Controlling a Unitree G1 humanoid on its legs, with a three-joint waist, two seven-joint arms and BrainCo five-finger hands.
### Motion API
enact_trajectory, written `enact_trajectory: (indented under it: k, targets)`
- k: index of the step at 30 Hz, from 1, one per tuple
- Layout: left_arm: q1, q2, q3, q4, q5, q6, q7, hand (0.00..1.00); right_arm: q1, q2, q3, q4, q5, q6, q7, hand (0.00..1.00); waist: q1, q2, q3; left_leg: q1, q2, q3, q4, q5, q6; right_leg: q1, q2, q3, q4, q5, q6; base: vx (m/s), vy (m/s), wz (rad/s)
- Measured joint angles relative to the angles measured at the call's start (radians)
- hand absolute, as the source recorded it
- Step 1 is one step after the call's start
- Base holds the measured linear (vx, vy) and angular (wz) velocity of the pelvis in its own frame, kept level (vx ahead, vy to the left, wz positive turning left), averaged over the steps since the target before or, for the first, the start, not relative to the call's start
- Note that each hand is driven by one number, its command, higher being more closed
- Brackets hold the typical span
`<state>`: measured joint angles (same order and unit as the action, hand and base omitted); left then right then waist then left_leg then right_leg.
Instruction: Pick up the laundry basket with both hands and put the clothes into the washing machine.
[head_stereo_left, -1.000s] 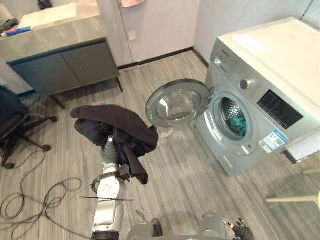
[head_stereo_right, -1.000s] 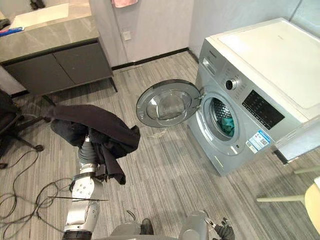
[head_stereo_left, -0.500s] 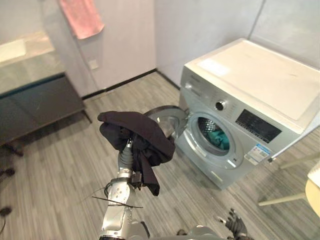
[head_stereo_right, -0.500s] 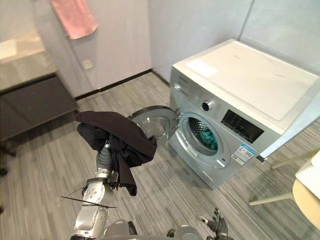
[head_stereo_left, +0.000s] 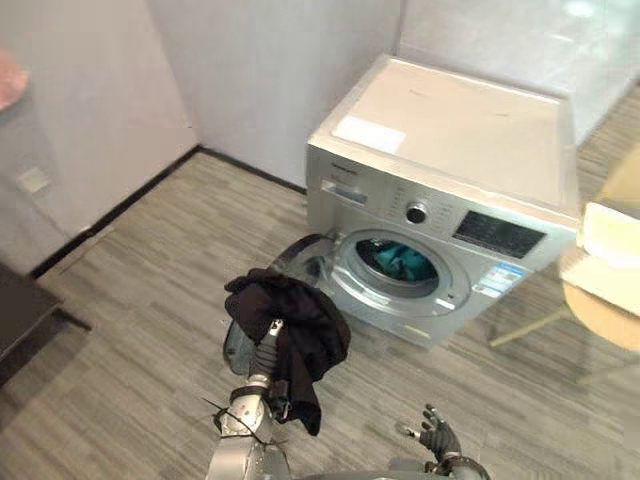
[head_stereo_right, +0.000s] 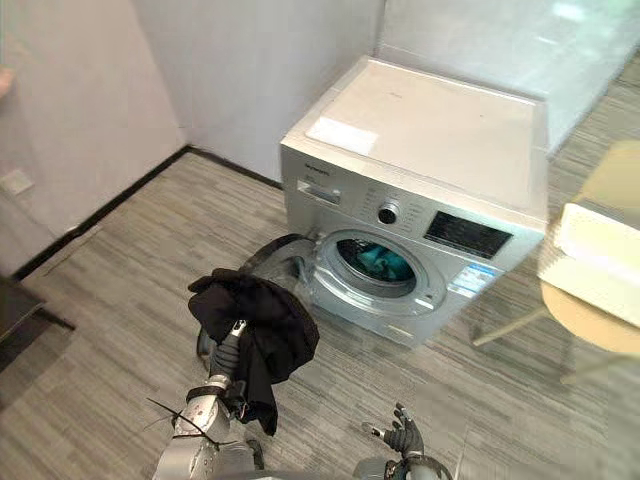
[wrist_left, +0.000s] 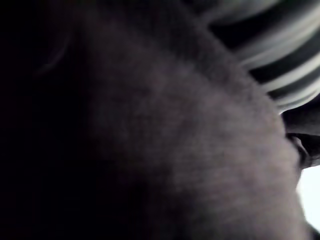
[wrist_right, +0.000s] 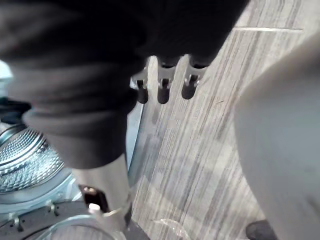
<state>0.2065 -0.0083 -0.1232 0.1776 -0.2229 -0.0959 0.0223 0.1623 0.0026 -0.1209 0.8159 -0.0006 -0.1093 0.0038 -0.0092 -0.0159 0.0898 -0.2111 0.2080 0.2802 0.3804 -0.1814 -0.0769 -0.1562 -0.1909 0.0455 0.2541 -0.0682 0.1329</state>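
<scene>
Washing machine (head_stereo_left: 450, 130) dead ahead, drum mouth (head_stereo_left: 372, 252) wide open to the front. Teal cloth (head_stereo_left: 398, 262) sits inside and takes part of that room. The round door (head_stereo_right: 290, 258) hangs swung out on the machine's left, right behind the black garment (head_stereo_left: 295, 325), so that side is crowded. A pale chair (head_stereo_left: 600, 315) stands close by the machine's right corner. The bare floor (head_stereo_left: 400, 375) is a clear lane between the right hand (head_stereo_left: 437, 438) and the opening.
</scene>
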Motion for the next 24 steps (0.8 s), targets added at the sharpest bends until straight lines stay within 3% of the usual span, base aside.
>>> enact_trajectory:
  k: [3, 5, 6, 7, 9, 11, 12, 13, 14, 15, 16, 17, 18, 19, 20, 21, 22, 24]
  targets:
    - [-0.042, 0.033, 0.001, 0.094, 0.0, 0.001, -0.003, 1.0, -0.064, -0.025, 0.023, 0.063, -0.013, 0.0, 0.001, 0.0, -0.008, 0.019, 0.012, 0.012, 0.017, 0.092, -0.011, 0.002, 0.003, -0.059, -0.023, -0.137, -0.052, 0.058, -0.043, -0.06, 0.076, -1.31]
    - [-0.068, 0.056, 0.008, 0.128, -0.001, 0.004, -0.001, 1.0, -0.089, -0.038, 0.022, 0.077, -0.02, 0.001, 0.0, 0.0, -0.01, 0.018, 0.031, 0.015, 0.02, 0.072, 0.007, 0.001, 0.001, -0.084, -0.018, -0.124, -0.051, 0.055, -0.038, -0.07, -0.08, -0.98]
    - [-0.084, 0.059, 0.008, 0.147, -0.001, 0.004, 0.001, 1.0, -0.097, -0.061, 0.022, 0.076, -0.021, 0.001, 0.0, 0.0, -0.015, 0.042, 0.049, 0.015, 0.025, 0.057, 0.006, -0.008, -0.013, -0.093, -0.008, -0.128, -0.061, 0.058, -0.015, -0.1, -0.15, -0.67]
    - [-0.094, 0.06, 0.014, 0.153, -0.001, 0.004, 0.002, 1.0, -0.099, -0.089, 0.023, 0.077, -0.022, 0.003, -0.001, 0.0, -0.025, 0.064, 0.063, 0.015, 0.036, 0.054, -0.007, -0.011, -0.019, -0.093, 0.007, -0.129, -0.074, 0.06, -0.013, -0.08, -0.126, -0.38]
    - [-0.091, 0.056, 0.023, 0.157, -0.002, 0.004, 0.002, 1.0, -0.096, -0.099, 0.024, 0.077, -0.021, 0.004, 0.0, 0.0, -0.03, 0.069, 0.066, 0.018, 0.056, 0.06, -0.029, -0.006, -0.033, -0.103, 0.031, -0.128, -0.08, 0.062, -0.014, -0.05, -0.129, -0.33]
    - [-0.088, 0.051, 0.062, 0.158, -0.003, 0.004, 0.005, 1.0, -0.091, -0.099, 0.045, 0.068, -0.028, 0.0, 0.001, 0.0, -0.031, 0.07, 0.065, 0.027, 0.127, 0.07, -0.012, -0.032, -0.069, -0.109, 0.103, -0.128, -0.076, 0.057, -0.032, -0.04, -0.21, -0.49]
    - [-0.086, 0.051, 0.077, 0.158, -0.004, 0.004, 0.005, 1.0, -0.085, -0.096, 0.047, 0.063, -0.03, -0.001, 0.004, 0.0, -0.028, 0.066, 0.066, 0.032, 0.15, 0.07, -0.008, -0.035, -0.069, -0.106, 0.123, -0.134, -0.072, 0.05, -0.043, 0.03, -0.297, -0.44]
    - [-0.07, 0.054, 0.118, 0.159, -0.021, 0.004, 0.013, 1.0, -0.073, -0.088, 0.048, 0.055, -0.029, -0.003, 0.003, 0.0, -0.032, 0.055, 0.069, 0.046, 0.198, 0.056, 0.009, -0.044, -0.019, -0.082, 0.166, -0.164, -0.057, 0.033, -0.075, 0.06, -0.254, -0.22]
    - [-0.067, 0.059, 0.128, 0.159, -0.033, 0.006, 0.02, 1.0, -0.066, -0.087, 0.048, 0.05, -0.028, -0.004, 0.002, 0.0, -0.032, 0.045, 0.074, 0.051, 0.206, 0.047, 0.035, -0.045, 0.043, -0.069, 0.174, -0.169, -0.052, 0.022, -0.092, 0.12, -0.234, -0.06]
    - [-0.066, 0.064, 0.142, 0.159, -0.053, 0.012, 0.03, 1.0, -0.053, -0.089, 0.041, 0.04, -0.028, -0.009, 0.001, 0.0, -0.03, 0.035, 0.09, 0.036, 0.231, 0.011, 0.11, -0.027, 0.148, -0.035, 0.197, -0.18, -0.048, 0.008, -0.112, 0.08, -0.189, 0.05]
    - [-0.063, 0.063, 0.148, 0.159, -0.063, 0.012, 0.036, 1.0, -0.05, -0.094, 0.038, 0.042, -0.028, -0.011, 0.0, 0.0, -0.029, 0.038, 0.097, 0.024, 0.245, -0.013, 0.152, -0.007, 0.157, -0.02, 0.21, -0.181, -0.049, 0.003, -0.123, 0.14, -0.246, 0.05]
    - [-0.062, 0.055, 0.158, 0.159, -0.08, 0.013, 0.047, 1.0, -0.045, -0.107, 0.031, 0.042, -0.028, -0.014, 0.0, 0.0, -0.03, 0.033, 0.105, 0.002, 0.265, -0.057, 0.223, 0.031, 0.128, 0.013, 0.225, -0.182, -0.048, -0.005, -0.133, 0.15, -0.209, 0.08]
    - [-0.066, 0.05, 0.158, 0.159, -0.082, 0.013, 0.048, 1.0, -0.042, -0.117, 0.015, 0.046, -0.028, -0.013, -0.001, 0.0, -0.031, 0.026, 0.123, -0.034, 0.245, -0.098, 0.283, 0.011, 0.074, 0.028, 0.221, -0.18, -0.047, -0.022, -0.152, 0.16, -0.15, 0.12]
    - [-0.073, 0.051, 0.158, 0.159, -0.083, 0.013, 0.048, 1.0, -0.042, -0.123, 0.005, 0.056, -0.028, -0.01, -0.001, 0.0, -0.032, 0.027, 0.125, -0.053, 0.221, -0.115, 0.302, -0.013, 0.042, 0.029, 0.214, -0.18, -0.048, -0.026, -0.155, 0.18, -0.059, 0.14]
    - [-0.093, 0.052, 0.159, 0.159, -0.089, 0.013, 0.051, 1.0, -0.04, -0.131, -0.01, 0.072, -0.028, 0.0, -0.001, 0.0, -0.031, 0.03, 0.135, -0.086, 0.164, -0.131, 0.312, -0.041, 0.0, 0.029, 0.197, -0.179, -0.053, -0.028, -0.158, 0.13, -0.013, 0.13]
    - [-0.113, 0.052, 0.159, 0.159, -0.09, 0.011, 0.057, 1.0, -0.038, -0.132, -0.02, 0.086, -0.028, 0.008, -0.001, 0.0, -0.029, 0.023, 0.151, -0.119, 0.105, -0.123, 0.287, -0.044, -0.003, 0.03, 0.186, -0.179, -0.068, -0.029, -0.158, 0.15, 0.025, 0.12]
    - [-0.123, 0.052, 0.159, 0.159, -0.09, 0.011, 0.06, 1.0, -0.041, -0.13, -0.021, 0.087, -0.028, 0.009, -0.001, 0.0, -0.028, 0.027, 0.154, -0.135, 0.077, -0.119, 0.264, -0.044, -0.003, 0.031, 0.181, -0.179, -0.075, -0.029, -0.158, 0.12, 0.082, 0.07]
    - [-0.154, 0.053, 0.17, 0.16, -0.09, 0.009, 0.076, 1.0, -0.045, -0.126, -0.03, 0.103, -0.02, 0.016, -0.004, 0.0, -0.019, 0.041, 0.165, -0.149, -0.019, -0.083, 0.058, -0.002, -0.008, 0.031, 0.173, -0.179, -0.085, -0.018, -0.137, 0.16, 0.137, -0.19]
